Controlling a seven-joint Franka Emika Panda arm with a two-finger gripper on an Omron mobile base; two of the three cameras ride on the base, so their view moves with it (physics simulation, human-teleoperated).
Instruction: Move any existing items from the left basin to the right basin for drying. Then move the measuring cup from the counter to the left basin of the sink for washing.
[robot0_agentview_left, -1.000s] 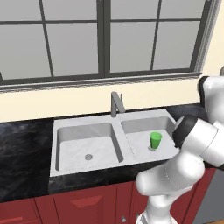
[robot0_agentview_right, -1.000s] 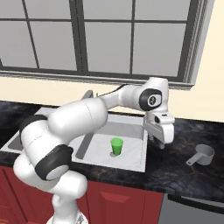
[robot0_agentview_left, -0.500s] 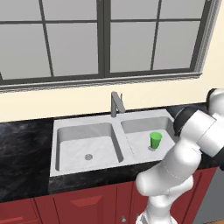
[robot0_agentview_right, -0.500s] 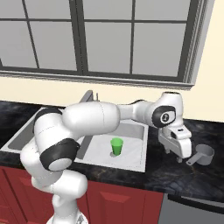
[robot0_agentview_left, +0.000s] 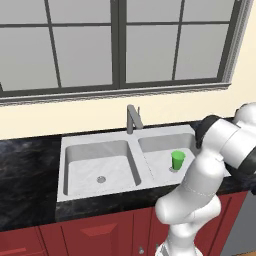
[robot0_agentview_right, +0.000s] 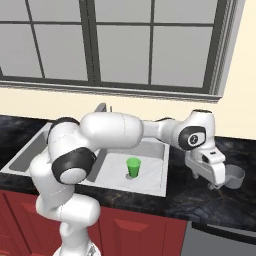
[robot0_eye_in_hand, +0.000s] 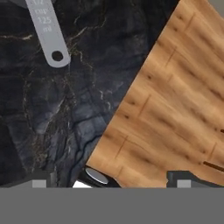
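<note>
I see my gripper (robot0_agentview_right: 216, 184) hanging jaws apart just left of the measuring cup (robot0_agentview_right: 234, 176). A green tumbler (robot0_agentview_right: 133, 167) stands upright in the right basin (robot0_agentview_right: 155, 172), well left of the cup.

The counter (robot0_agentview_left: 30, 170) is glossy black with faint pale veins, above red cabinets (robot0_agentview_left: 90, 232). The sink (robot0_agentview_left: 107, 137) is light grey, as is its faucet (robot0_agentview_left: 132, 119). A bright green tumbler (robot0_agentview_left: 177, 160) stands in it. The cup (robot0_agentview_right: 234, 176) is light grey, its handle (robot0_eye_in_hand: 49, 33) the same grey with printed figures. The floor (robot0_eye_in_hand: 175, 100) is streaked, warm brown wood.
</note>
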